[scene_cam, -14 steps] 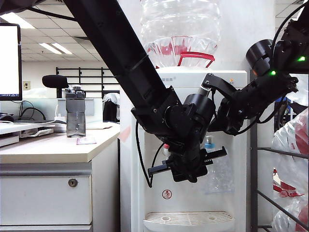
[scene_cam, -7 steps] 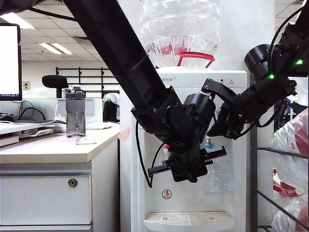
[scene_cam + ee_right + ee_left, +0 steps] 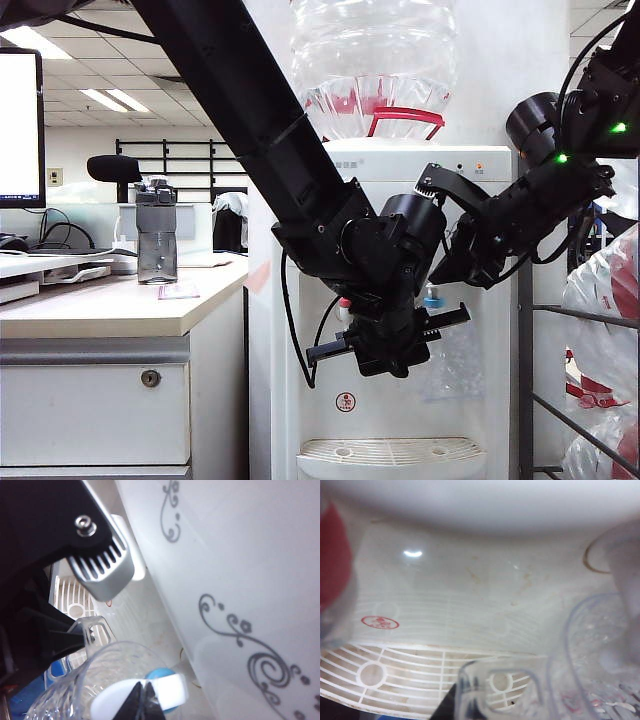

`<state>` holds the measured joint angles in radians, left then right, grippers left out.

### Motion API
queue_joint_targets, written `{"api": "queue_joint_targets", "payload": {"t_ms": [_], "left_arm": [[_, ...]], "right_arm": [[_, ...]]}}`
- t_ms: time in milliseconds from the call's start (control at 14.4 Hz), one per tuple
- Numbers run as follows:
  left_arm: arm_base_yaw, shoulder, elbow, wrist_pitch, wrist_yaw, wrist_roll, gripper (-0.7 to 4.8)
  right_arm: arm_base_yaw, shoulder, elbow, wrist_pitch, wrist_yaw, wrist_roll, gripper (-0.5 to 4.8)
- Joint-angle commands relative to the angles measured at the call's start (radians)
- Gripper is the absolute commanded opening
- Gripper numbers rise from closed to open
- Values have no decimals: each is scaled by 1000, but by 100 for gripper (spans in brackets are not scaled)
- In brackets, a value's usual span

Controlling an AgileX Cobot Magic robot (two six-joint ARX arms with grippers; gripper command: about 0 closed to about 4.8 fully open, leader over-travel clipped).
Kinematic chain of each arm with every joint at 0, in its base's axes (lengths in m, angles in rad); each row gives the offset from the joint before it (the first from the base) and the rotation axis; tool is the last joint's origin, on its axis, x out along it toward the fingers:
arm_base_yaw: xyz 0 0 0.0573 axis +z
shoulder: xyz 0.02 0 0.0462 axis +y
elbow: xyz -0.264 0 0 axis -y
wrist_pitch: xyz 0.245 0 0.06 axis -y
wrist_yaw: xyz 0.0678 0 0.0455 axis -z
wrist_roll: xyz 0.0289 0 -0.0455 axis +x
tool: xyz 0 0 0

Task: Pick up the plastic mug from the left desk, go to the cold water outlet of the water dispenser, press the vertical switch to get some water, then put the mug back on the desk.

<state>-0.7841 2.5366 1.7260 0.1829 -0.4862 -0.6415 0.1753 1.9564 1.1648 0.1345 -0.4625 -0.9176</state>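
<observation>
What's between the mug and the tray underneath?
Nothing, just air, in the exterior view. The left gripper holds the mug under the blue tap; the right gripper is at the switch.

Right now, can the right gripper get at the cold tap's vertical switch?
Probably yes. The right gripper, jaws shut, sits right at the vertical switch of the blue-collared cold water outlet. The left gripper holds the plastic mug below, leaving the switch uncovered.

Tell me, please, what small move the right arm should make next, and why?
Probably ease the right pincer onto the vertical switch and press. The left pincer holds the plastic mug shut, by its handle, under the cold water outlet, and the mug looks empty. Whether the tips already touch the switch is unclear.
</observation>
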Motion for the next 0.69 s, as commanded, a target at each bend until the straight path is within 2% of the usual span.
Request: {"api": "queue_joint_targets", "payload": {"t_ms": [69, 694], "left_arm": [[-2, -6, 4, 26, -7, -3, -6], [-2, -6, 4, 26, -7, -3, -6]], "right_arm": [[1, 3, -2, -57, 15, 0, -4], [1, 3, -2, -94, 16, 0, -3]]}}
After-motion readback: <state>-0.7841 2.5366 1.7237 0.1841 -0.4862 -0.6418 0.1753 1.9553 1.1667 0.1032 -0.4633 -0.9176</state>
